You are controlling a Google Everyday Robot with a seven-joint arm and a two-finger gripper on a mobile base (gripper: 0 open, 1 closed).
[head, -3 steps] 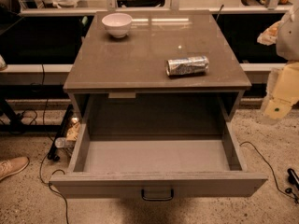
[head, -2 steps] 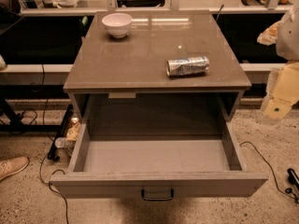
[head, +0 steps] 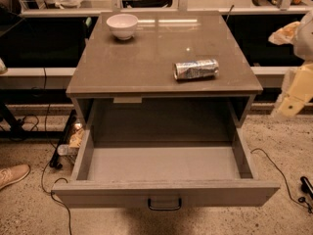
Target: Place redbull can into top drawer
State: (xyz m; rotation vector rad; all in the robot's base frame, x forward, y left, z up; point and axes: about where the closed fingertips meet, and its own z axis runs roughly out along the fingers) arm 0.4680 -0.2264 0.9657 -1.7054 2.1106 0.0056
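The redbull can lies on its side on the worktop, toward 4 o'clock from the worktop's middle and near the front edge. Its long axis runs roughly 9 to 3 o'clock, with one round end facing 9 o'clock, and its body looks dented. Nothing touches it.

At 6 o'clock from the can, below the worktop's front edge, the top drawer stands pulled out wide. Its grey floor is bare, and the dark handle sits at the centre of the front panel.

The gripper hangs at 3 o'clock from the can, at the right border of the view, off the cabinet's side and well apart from both can and drawer. It holds nothing that can be seen; it is wide open.

A white bowl stands upright at 10 o'clock from the can, near the worktop's far left corner. At 8 o'clock from the drawer, a tan shoe rests on the speckled floor, with dark cables trailing beside the cabinet
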